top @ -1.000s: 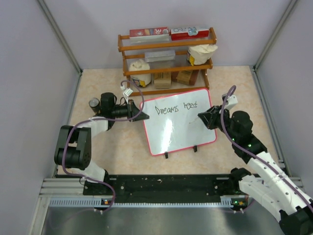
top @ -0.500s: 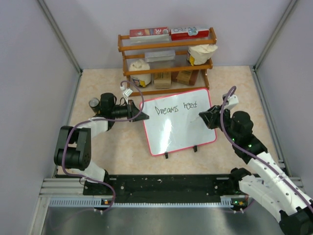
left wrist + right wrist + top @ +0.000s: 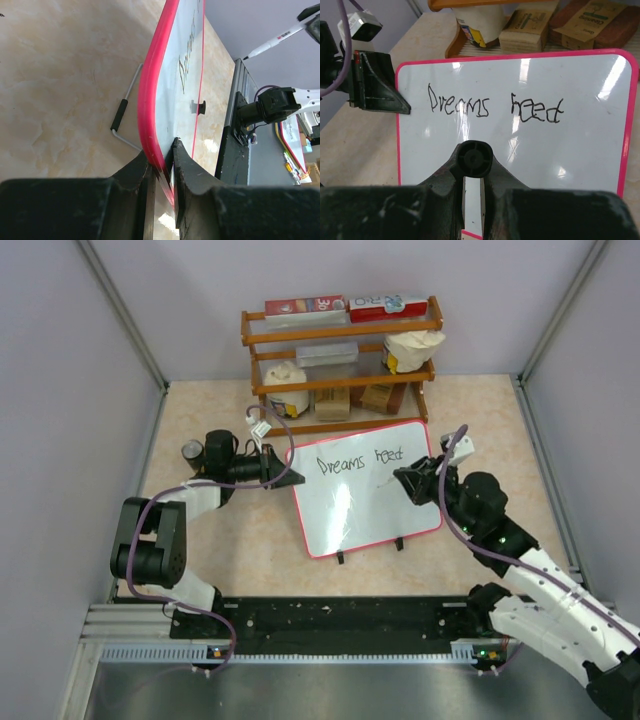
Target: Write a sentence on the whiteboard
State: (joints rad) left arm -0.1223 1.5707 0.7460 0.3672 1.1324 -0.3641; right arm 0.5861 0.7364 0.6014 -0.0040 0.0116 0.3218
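Observation:
The whiteboard (image 3: 365,505) with its thin red frame lies propped in the middle of the table. The sentence (image 3: 360,461) on it reads "Dreams need" in one black line near the far edge, also legible in the right wrist view as the sentence (image 3: 492,107). My left gripper (image 3: 286,478) is shut on the board's left edge; the red rim sits between its jaws (image 3: 162,160). My right gripper (image 3: 408,483) hovers over the board's right half, shut on a marker (image 3: 475,159) seen end-on. The left wrist view shows that marker (image 3: 277,39) as white with a dark tip, pointing down at the whiteboard (image 3: 172,110).
A wooden shelf rack (image 3: 340,360) with boxes and tubs stands just behind the board. A wire stand (image 3: 122,112) with a black sleeve juts from under the board's edge. Two small black tabs (image 3: 340,557) stick out at its near edge. Grey walls close in both sides.
My right gripper has moved left with the marker, but only a little, and is still near the board's right edge. The left gripper and the board have stayed put.

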